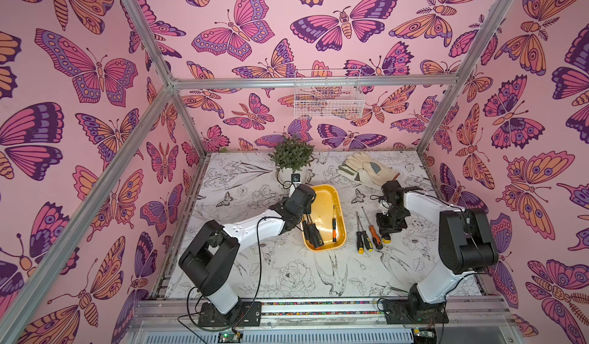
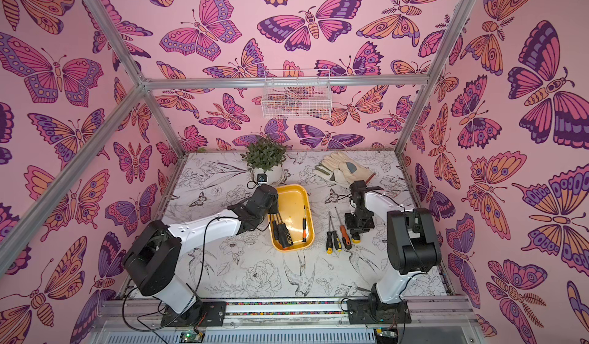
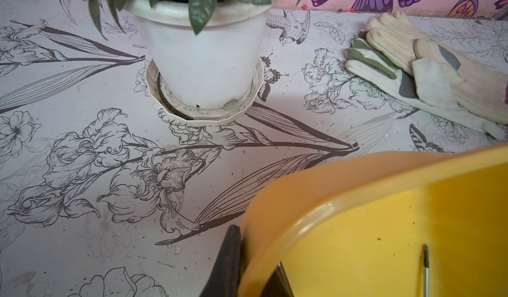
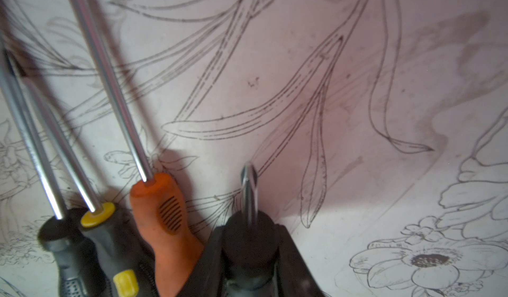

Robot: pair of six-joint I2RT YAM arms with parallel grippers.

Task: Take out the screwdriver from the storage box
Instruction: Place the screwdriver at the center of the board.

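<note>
While its jaws open around the black handle of a stubby screwdriver (image 4: 248, 191), the right gripper (image 4: 249, 251) hangs low over the table (image 4: 357, 89). It is just beside an orange-handled screwdriver (image 4: 162, 216) and two black-and-yellow screwdrivers (image 4: 110, 235) lying outside the box. The left gripper (image 3: 253, 271) is pinched tight over the rim of the storage box (image 3: 357, 177), one finger outside the wall and one inside, apparently steadying it.

Inside that shallow yellow tray, a bunch of black-handled screwdrivers (image 1: 312, 235) lies in the near corner by the left arm. A slim screwdriver (image 1: 334, 227) lies alone toward the opposite long side.

Each tool looks rigid and light, with its weight in the handle. A polished shaft would likely slip or roll, so the handle, taken across its width, seems the better hold. The bunched ones touch, so lifting one may drag its neighbours. The slim one has a dark handle with orange accents and a thin shaft pointing away from the arms' bases.
</note>
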